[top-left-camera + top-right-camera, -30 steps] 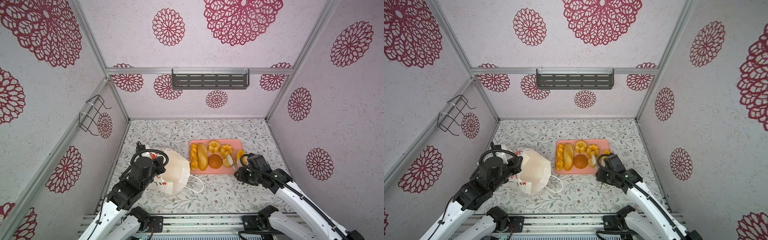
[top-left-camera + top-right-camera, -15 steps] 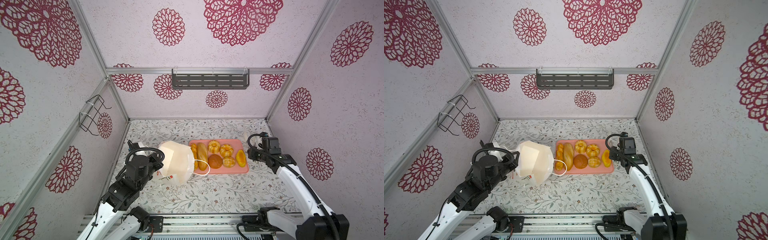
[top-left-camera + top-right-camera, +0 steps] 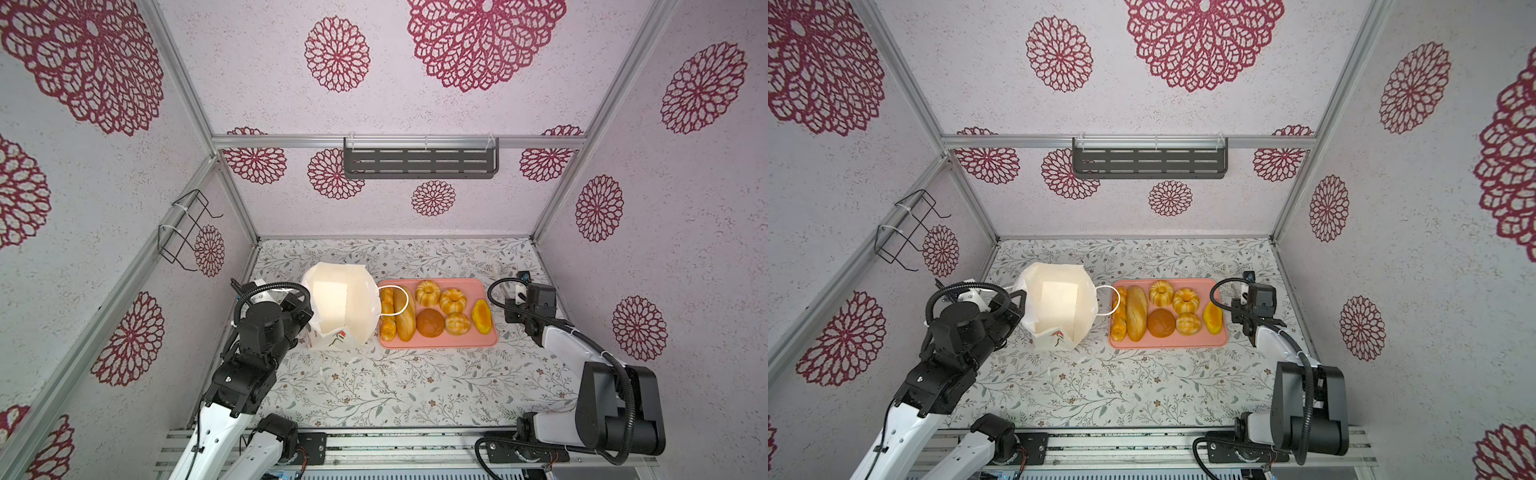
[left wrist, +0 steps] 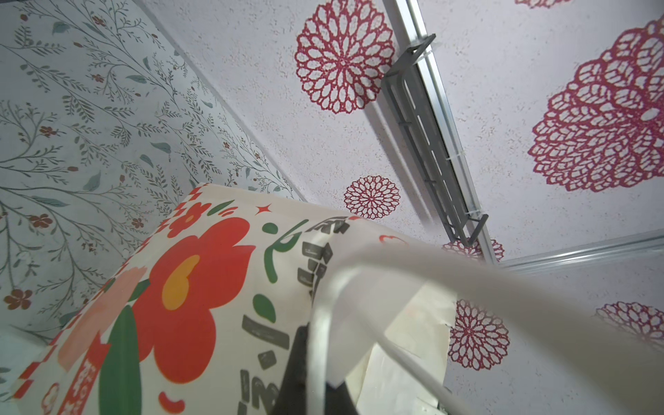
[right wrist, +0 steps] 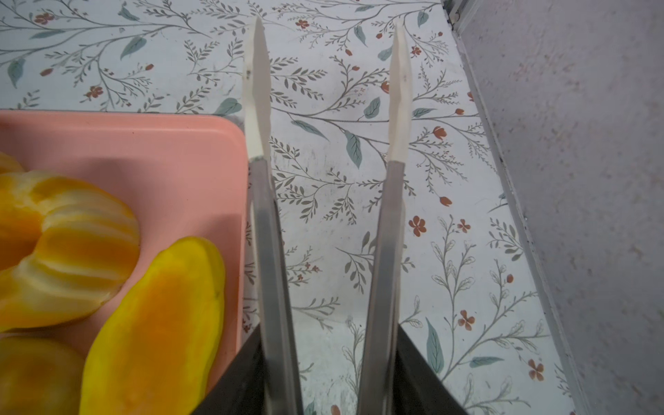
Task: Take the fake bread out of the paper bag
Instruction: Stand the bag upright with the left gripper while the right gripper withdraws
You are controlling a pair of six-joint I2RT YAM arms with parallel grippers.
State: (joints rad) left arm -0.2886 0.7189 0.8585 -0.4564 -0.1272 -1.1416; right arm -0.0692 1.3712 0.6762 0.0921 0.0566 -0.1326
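A tall white paper bag printed with red-orange flowers (image 3: 357,291) is held up by the left gripper over the table with its pale leafy floral covering (image 3: 395,386), near the table's left edge, its mouth wide open to the ceiling. The left gripper (image 3: 1018,299) meets the bag at the left side of its rim. In the left wrist view the paper edge lies across a dark finger (image 4: 337,400), and the jaws are pressed together on one of the bag's white cord handles. A white cord handle (image 3: 407,301) loops out from the bag's right side over the left edge of a flat pink plastic tray (image 3: 440,343), which lies just beside the bag. The fake bread (image 3: 1160,323) – seven glossy toy pieces – all lies on that tray. A braided stick (image 3: 386,328) runs along the left edge with a long golden loaf (image 3: 404,322) touching it. A round brown bun (image 3: 430,323) sits at the front middle. Two ridged ring-shaped buns (image 3: 428,292) line the back, and a third ridged bun (image 3: 457,323) sits in front of them. A yellow-orange oval (image 3: 481,316) lies by the right edge. The right gripper (image 5: 328,72) hangs over bare table just off the tray's right edge, near its back corner – its two white-tipped fingers stand apart with nothing between them.
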